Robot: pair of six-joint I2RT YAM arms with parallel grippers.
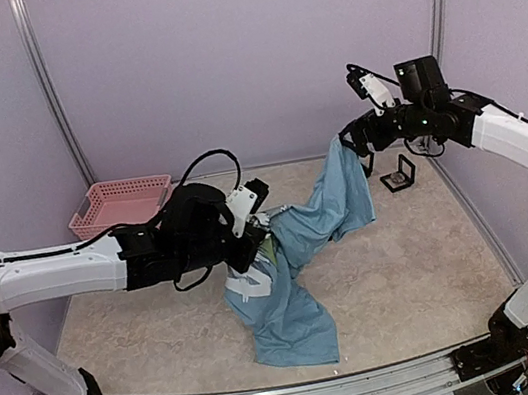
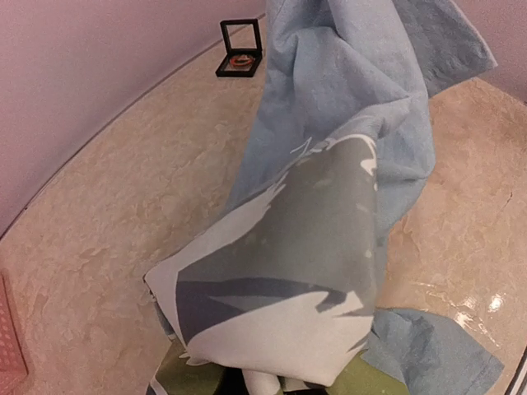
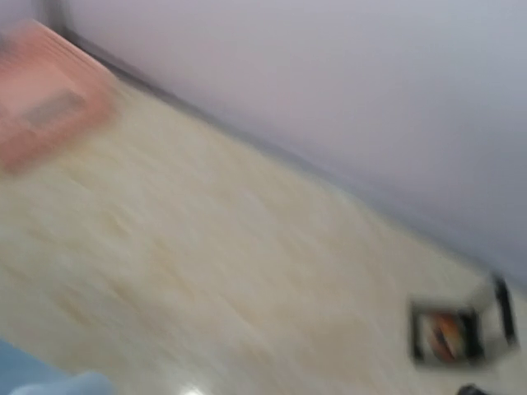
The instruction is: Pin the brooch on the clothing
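Observation:
The clothing [image 1: 287, 275], a light blue T-shirt with a grey, white and olive print, hangs from my left gripper over mid-table, and one end is raised toward the back right. My left gripper [image 1: 256, 223] is shut on a fold of its printed part [image 2: 288, 271], and the cloth hides the fingers in the left wrist view. My right gripper [image 1: 353, 138] stands open at the shirt's raised blue corner [image 1: 339, 160]. Its fingers do not show in the blurred right wrist view. The brooch [image 2: 243, 59] is a small reddish piece in an open black box [image 1: 401, 177] at the back right, beside the right gripper.
A pink basket [image 1: 121, 202] stands at the back left by the wall, and shows as a blur [image 3: 45, 95] in the right wrist view. Lilac walls close in the back and both sides. The black box [image 3: 449, 333] sits near the back wall.

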